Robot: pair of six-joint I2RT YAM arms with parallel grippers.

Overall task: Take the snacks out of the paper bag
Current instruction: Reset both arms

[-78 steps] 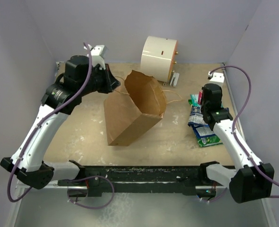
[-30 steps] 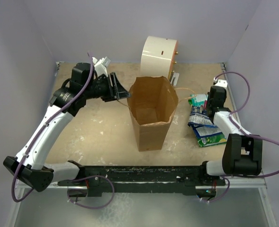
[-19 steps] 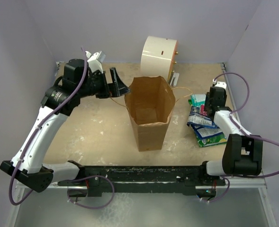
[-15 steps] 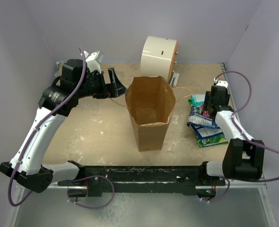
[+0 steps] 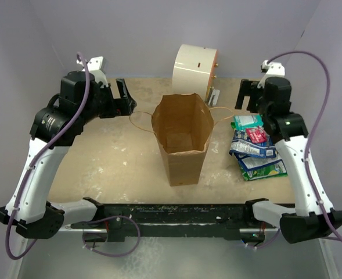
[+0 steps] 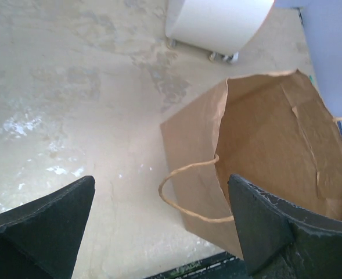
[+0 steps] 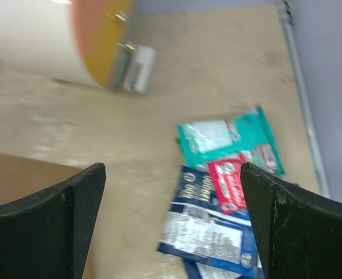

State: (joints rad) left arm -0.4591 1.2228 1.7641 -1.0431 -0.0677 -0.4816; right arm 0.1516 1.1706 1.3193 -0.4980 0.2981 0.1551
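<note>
Top external: bag upright, four packets lying out on R side

Paper bag stands upright mid-table w/ mouth open. L gripper hovers above the table, near the bag's left handle, jaws wide apart, holding nothing. R gripper hangs over the far-right area, jaws also spread, nothing btwn them. Snacks lie in an overlapping pile right of the bag, apart from it. Teal packet is farthest back. Small red packet sits on the teal one and on the blue-and-white packet. Green-and-white packet is nearest. Cream cylinder lies on its side behind the bag.
</note>
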